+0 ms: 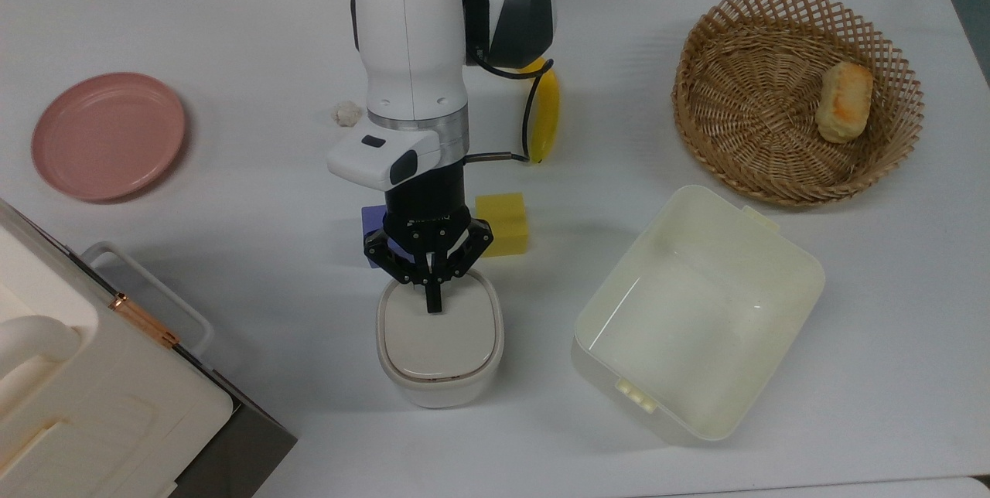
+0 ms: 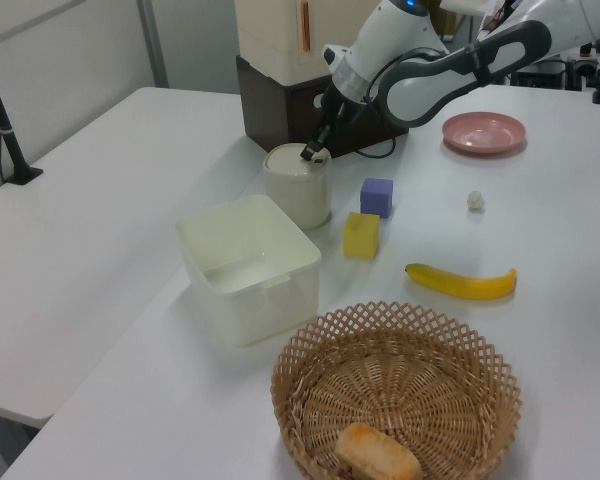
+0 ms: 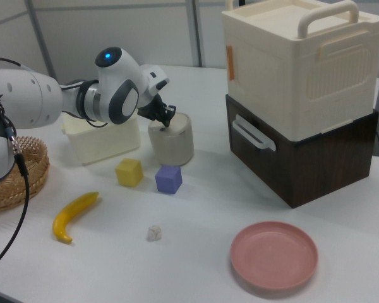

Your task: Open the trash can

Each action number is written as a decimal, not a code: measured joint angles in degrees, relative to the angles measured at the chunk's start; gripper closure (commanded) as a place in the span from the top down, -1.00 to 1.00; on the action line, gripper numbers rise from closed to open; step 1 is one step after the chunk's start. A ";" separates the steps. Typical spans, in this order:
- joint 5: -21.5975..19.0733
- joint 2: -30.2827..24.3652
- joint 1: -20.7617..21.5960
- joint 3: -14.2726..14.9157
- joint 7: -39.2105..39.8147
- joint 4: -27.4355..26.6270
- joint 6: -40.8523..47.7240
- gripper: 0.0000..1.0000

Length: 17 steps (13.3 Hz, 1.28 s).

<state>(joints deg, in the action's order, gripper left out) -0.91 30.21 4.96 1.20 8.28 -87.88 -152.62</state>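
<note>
The trash can (image 1: pixel 439 343) (image 2: pixel 296 185) (image 3: pixel 172 140) is a small white rounded-square bin with a beige-grey lid, which lies flat and closed. My gripper (image 1: pixel 435 305) (image 2: pixel 308 154) (image 3: pixel 167 120) points down onto the lid's edge nearest the arm, fingers shut together, tip touching the lid. The fingertip covers the spot it presses.
A cream lidless tub (image 1: pixel 696 324) stands on the top view's right of the bin. A yellow block (image 1: pixel 503 224) and purple block (image 1: pixel 374 218) sit just behind it, beyond them a banana (image 1: pixel 545 115). Pink plate (image 1: pixel 108 134), wicker basket (image 1: pixel 797 96) with bread, and a large cream appliance (image 1: pixel 85 397) surround.
</note>
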 measured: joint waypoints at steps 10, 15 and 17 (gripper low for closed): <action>0.00 -7.25 0.05 0.00 -0.01 1.47 6.88 -1.00; 0.00 -15.78 -0.23 0.21 -0.01 1.65 23.19 -1.00; 0.00 -18.78 -0.32 0.46 -0.01 1.66 32.54 -1.00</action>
<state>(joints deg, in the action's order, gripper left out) -0.91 11.43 4.64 1.66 8.27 -86.22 -120.08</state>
